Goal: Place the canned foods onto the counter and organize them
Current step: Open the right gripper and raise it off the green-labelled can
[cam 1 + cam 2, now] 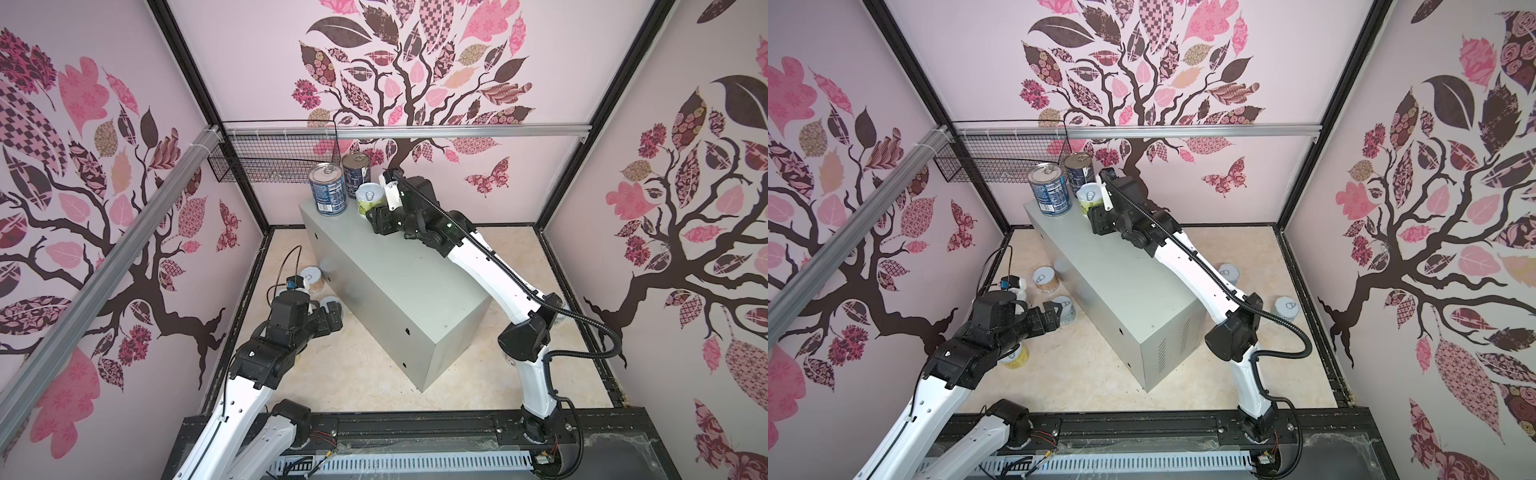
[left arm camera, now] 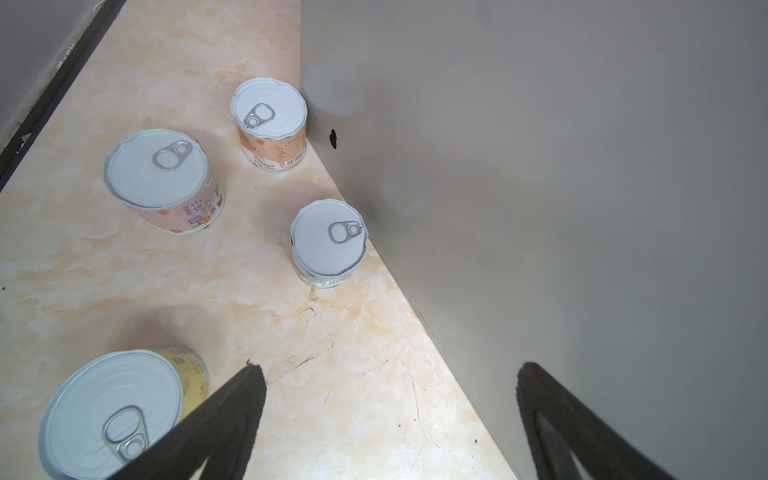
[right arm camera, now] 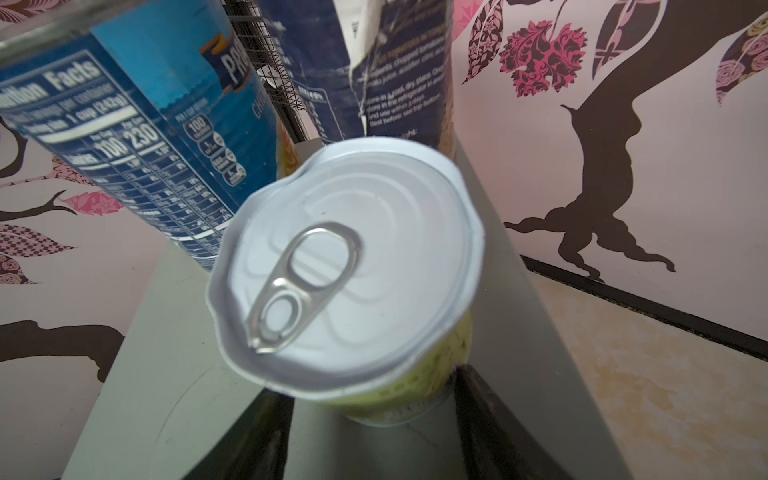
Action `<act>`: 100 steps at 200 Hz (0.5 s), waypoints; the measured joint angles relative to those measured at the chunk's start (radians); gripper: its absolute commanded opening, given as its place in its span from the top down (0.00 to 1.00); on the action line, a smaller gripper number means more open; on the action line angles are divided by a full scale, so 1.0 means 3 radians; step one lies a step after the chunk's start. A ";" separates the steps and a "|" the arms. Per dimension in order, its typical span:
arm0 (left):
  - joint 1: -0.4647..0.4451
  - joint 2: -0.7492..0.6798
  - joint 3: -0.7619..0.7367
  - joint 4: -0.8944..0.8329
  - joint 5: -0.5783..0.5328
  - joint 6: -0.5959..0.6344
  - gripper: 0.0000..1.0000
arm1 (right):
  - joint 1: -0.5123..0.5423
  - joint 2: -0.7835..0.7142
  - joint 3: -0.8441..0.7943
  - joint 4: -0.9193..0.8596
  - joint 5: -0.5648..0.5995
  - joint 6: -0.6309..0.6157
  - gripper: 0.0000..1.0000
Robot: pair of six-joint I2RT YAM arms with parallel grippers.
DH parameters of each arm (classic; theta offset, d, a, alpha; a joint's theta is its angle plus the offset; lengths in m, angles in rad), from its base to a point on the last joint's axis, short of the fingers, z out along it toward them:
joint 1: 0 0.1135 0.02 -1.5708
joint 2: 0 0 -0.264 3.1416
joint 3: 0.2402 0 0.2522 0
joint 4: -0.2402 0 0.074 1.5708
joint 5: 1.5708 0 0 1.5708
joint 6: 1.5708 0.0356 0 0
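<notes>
A short green-labelled, white-lidded can [image 3: 345,266] is enclosed loosely between the right gripper's [image 3: 365,386] jaws; the left gripper's [image 2: 386,370] are spread wide.

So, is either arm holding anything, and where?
Left gripper: open, nothing held. Right gripper: jaws flank the lower wall of the short green-labelled can on the grey-green metal counter; whether they grip it cannot be told.

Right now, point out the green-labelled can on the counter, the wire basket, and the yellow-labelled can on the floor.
Green-labelled can [image 1: 370,194]: in a top view, centre of its lid.
Wire basket [image 1: 266,162]: in a top view, front mesh wall.
Yellow-labelled can [image 2: 110,409]: left wrist view, on its lid.
</notes>
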 measured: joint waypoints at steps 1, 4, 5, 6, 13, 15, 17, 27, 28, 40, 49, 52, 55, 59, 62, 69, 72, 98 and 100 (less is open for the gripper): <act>0.0000 0.0000 0.0000 0.0000 0.0000 0.0000 0.02 | 0.0000 0.0000 0.0000 0.0000 -0.0001 -0.0005 0.30; 0.0000 0.0001 0.0000 0.0001 0.0000 0.0000 0.02 | 0.0000 0.0000 0.0000 -0.0003 -0.0005 0.0000 0.30; 0.0000 0.0001 0.0000 0.0001 0.0000 0.0000 0.02 | 0.0000 0.0000 0.0000 -0.0003 -0.0005 -0.0004 0.29; 0.0001 0.0001 0.0000 0.0000 0.0000 0.0000 0.02 | 0.0000 0.0000 0.0001 0.0000 -0.0005 -0.0005 0.29; 0.0006 0.0004 0.0000 0.0000 0.0000 0.0000 0.02 | 0.0000 0.0000 0.0004 -0.0001 -0.0009 -0.0006 0.27; 0.0006 0.0004 0.0000 0.0000 0.0000 0.0000 0.02 | 0.0000 0.0000 0.0004 -0.0003 -0.0010 -0.0008 0.27; 0.0008 0.0004 0.0000 0.0001 0.0001 0.0000 0.02 | 0.0001 0.0000 0.0005 -0.0004 -0.0011 -0.0004 0.26; 0.0019 0.0008 0.0000 0.0000 0.0001 0.0000 0.02 | 0.0001 0.0000 0.0006 -0.0005 -0.0015 -0.0022 0.24; 0.0022 0.0009 0.0000 0.0001 0.0001 0.0000 0.02 | 0.0001 0.0000 0.0005 -0.0005 -0.0014 -0.0022 0.24; 0.0042 0.0020 0.0000 0.0001 0.0001 0.0000 0.02 | 0.0001 -0.0001 0.0006 -0.0005 -0.0022 -0.0034 0.22; 0.0057 0.0031 0.0000 0.0001 0.0001 0.0000 0.02 | 0.0001 -0.0003 0.0006 -0.0006 -0.0023 -0.0042 0.21; 0.0062 0.0033 0.0000 0.0001 0.0003 0.0000 0.02 | 0.0001 -0.0003 0.0006 -0.0008 -0.0023 -0.0045 0.21; 0.0067 0.0036 0.0000 0.0001 0.0003 0.0000 0.02 | 0.0001 -0.0003 0.0006 -0.0009 -0.0023 -0.0047 0.21; 0.0075 0.0042 0.0000 0.0001 0.0003 0.0000 0.02 | 0.0000 -0.0004 0.0006 -0.0011 -0.0024 -0.0047 0.21; 0.0080 0.0046 0.0000 0.0001 0.0003 0.0000 0.02 | 0.0001 -0.0005 0.0006 -0.0011 -0.0025 -0.0051 0.20; 0.0093 0.0052 0.0000 0.0001 0.0003 0.0000 0.02 | 0.0001 -0.0009 0.0006 -0.0018 -0.0028 -0.0053 0.20; 0.0098 0.0057 0.0000 0.0003 0.0003 0.0000 0.02 | 0.0000 -0.0010 0.0006 -0.0022 -0.0029 -0.0052 0.20; 0.0117 0.0078 0.0000 0.0001 0.0001 0.0000 0.02 | 0.0000 -0.0017 0.0005 -0.0038 -0.0050 -0.0056 0.17; 0.0117 0.0080 0.0000 0.0001 0.0001 0.0000 0.02 | 0.0000 -0.0019 0.0005 -0.0039 -0.0050 -0.0057 0.17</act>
